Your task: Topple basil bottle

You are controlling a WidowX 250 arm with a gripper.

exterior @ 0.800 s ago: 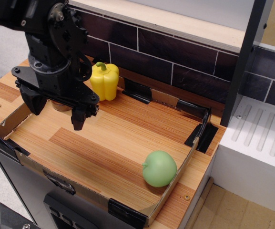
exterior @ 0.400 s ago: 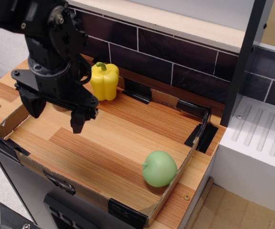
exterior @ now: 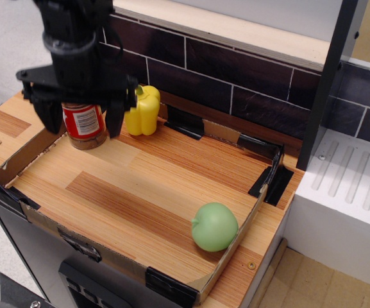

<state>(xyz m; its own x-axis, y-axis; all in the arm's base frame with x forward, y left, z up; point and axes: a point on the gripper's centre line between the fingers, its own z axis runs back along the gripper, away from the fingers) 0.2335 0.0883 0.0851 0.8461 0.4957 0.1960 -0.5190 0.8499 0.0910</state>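
Observation:
The basil bottle [exterior: 85,123] stands upright at the back left of the cardboard tray. Its red-and-white label and brownish contents show, and its cap is hidden behind the gripper body. My black gripper [exterior: 82,129] hangs over it, open, with one finger [exterior: 47,119] left of the bottle and the other finger [exterior: 115,120] right of it. I cannot tell whether either finger touches the bottle. The yellow pepper [exterior: 142,109] stands just right of the bottle, against the back wall.
A green apple [exterior: 214,226] lies in the front right corner of the low cardboard tray [exterior: 40,223]. A dark brick wall [exterior: 236,70] runs along the back. A dark post [exterior: 326,83] and a white ribbed unit [exterior: 351,186] stand at the right.
The gripper has risen and shifted back. The bottle, hidden behind it before, now shows between the fingers. Pepper and apple have not moved.

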